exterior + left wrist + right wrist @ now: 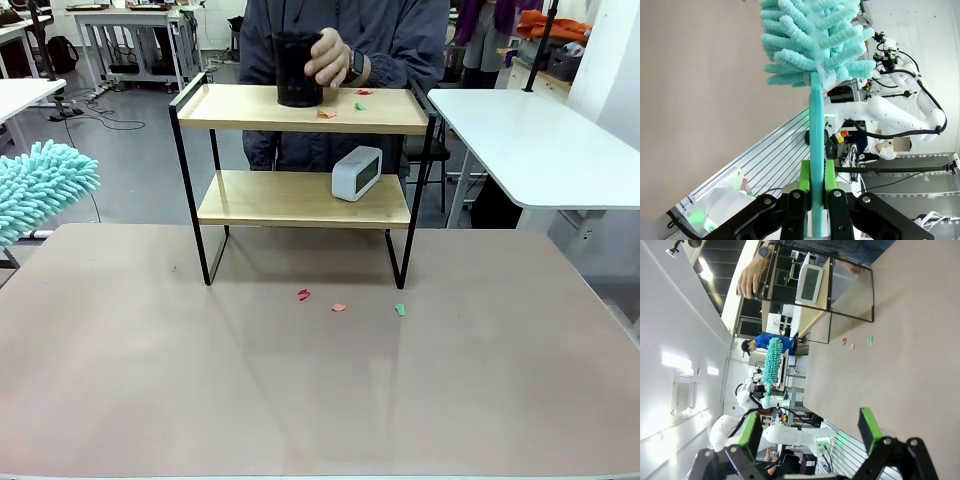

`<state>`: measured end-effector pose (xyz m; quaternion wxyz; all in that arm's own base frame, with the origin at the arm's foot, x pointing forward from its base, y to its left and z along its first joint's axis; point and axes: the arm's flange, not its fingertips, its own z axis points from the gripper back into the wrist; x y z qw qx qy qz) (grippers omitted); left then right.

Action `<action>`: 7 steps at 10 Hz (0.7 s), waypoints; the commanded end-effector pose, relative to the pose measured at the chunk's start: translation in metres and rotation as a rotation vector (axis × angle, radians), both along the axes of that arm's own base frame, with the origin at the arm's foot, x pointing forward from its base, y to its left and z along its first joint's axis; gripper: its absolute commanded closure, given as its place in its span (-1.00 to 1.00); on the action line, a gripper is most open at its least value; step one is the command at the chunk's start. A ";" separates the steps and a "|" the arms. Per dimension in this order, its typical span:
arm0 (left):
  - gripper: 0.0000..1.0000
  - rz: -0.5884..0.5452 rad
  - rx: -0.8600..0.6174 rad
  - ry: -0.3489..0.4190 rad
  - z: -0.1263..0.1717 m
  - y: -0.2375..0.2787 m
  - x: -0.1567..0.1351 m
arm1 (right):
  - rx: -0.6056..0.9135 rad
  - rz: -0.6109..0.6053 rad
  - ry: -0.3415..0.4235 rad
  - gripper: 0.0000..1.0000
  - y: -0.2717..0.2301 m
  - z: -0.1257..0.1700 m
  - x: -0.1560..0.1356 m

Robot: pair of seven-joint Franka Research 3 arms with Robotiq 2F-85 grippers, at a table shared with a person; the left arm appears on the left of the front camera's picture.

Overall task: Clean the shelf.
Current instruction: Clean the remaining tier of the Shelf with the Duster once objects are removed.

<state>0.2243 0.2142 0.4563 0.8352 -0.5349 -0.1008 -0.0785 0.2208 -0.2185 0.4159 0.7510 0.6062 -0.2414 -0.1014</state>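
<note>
Grips a teal duster (40, 185) by the handle, left pincer (813, 180) clamped tight, well left of the shelf (250, 108) — upright on the table's (300, 400) far side. Holds the right pincer (810, 426) spread wide, empty. On the top board, a hand (328, 58) around a black cup (295, 80), scraps (327, 114) beside; clock (357, 172) on the lower board; more scraps just in front.

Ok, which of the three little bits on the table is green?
The green scrap at the right end, near the shelf's right front leg; the red scrap and pinkish scrap lie left of it.
</note>
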 end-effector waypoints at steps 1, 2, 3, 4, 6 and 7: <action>0.75 -0.003 -0.024 -0.034 -0.001 -0.002 0.000 | -0.011 0.009 -0.026 -1.00 -0.002 0.001 -0.001; 0.75 -0.003 -0.024 -0.034 -0.001 -0.002 0.000 | -0.011 0.009 -0.026 -1.00 -0.002 0.001 -0.001; 0.75 -0.003 -0.024 -0.034 -0.001 -0.002 0.000 | -0.011 0.009 -0.026 -1.00 -0.002 0.001 -0.001; 0.75 -0.003 -0.024 -0.034 -0.001 -0.002 0.000 | -0.011 0.009 -0.026 -1.00 -0.002 0.001 -0.001; 0.75 0.042 -0.029 -0.034 0.033 -0.008 -0.010 | -0.011 0.009 -0.026 -1.00 -0.002 0.001 -0.001; 0.75 0.109 -0.012 -0.032 0.073 -0.018 -0.020 | -0.011 0.009 -0.026 -1.00 -0.002 0.001 -0.001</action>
